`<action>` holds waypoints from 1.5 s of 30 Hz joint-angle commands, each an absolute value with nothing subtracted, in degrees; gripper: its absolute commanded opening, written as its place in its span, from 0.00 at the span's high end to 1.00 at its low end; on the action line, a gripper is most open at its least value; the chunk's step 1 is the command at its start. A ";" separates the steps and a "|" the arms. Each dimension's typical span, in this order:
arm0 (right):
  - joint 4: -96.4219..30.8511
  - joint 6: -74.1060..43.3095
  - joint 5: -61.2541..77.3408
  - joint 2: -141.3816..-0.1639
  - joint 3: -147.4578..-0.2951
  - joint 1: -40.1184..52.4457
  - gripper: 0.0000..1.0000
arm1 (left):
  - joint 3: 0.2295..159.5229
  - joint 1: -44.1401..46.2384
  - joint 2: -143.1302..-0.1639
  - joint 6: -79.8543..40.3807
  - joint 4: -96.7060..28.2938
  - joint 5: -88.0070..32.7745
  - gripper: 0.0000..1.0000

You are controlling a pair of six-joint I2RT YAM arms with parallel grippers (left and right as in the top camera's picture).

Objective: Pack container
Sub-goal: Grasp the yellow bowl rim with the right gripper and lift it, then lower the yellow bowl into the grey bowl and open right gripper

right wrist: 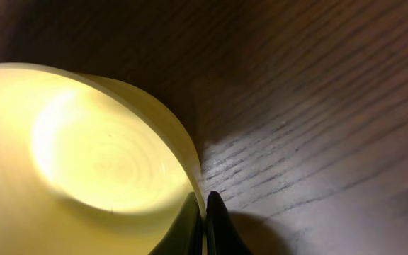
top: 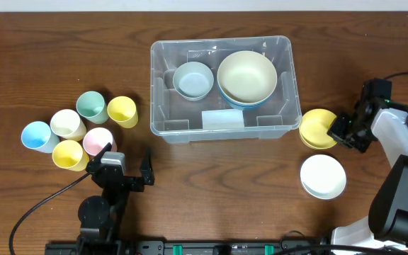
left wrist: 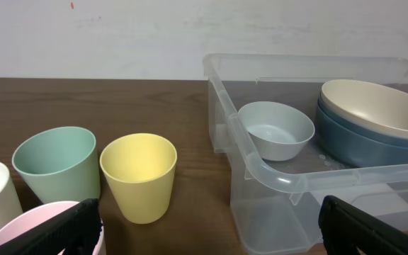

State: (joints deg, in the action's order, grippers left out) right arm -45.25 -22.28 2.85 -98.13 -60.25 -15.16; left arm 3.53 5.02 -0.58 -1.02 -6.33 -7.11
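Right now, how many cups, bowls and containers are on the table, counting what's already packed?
Cups: 6: blue cup, cream cup, green cup, pink cup, yellow cup, second yellow cup.
Bowls: 6: grey bowl, cream bowl, two blue bowls under it, yellow bowl, white bowl.
Container: 1.
Total: 13.

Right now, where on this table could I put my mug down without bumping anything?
Bare wood lies along the front between the left gripper and the white bowl. Crowded: right of the container, where the right gripper pinches the yellow bowl, and inside it, the stacked bowls.
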 commanded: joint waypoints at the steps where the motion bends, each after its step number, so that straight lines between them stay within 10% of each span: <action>1: -46.65 -22.24 -0.23 -97.21 -64.99 -16.32 0.99 | 1.83 4.78 -0.23 0.01 -6.92 -6.85 0.02; 20: -72.69 -12.43 12.49 -96.97 -109.19 -7.51 0.95 | 1.83 4.78 -0.23 0.01 -6.94 -6.85 0.02; 35: -56.51 -14.24 -3.79 -101.47 -111.15 33.56 0.90 | 1.83 4.78 -0.23 0.01 -6.94 -6.85 0.02; 45: -48.84 -17.32 -7.29 -113.49 -111.15 37.23 0.90 | 1.83 4.78 -0.23 -0.01 -6.94 -6.85 0.02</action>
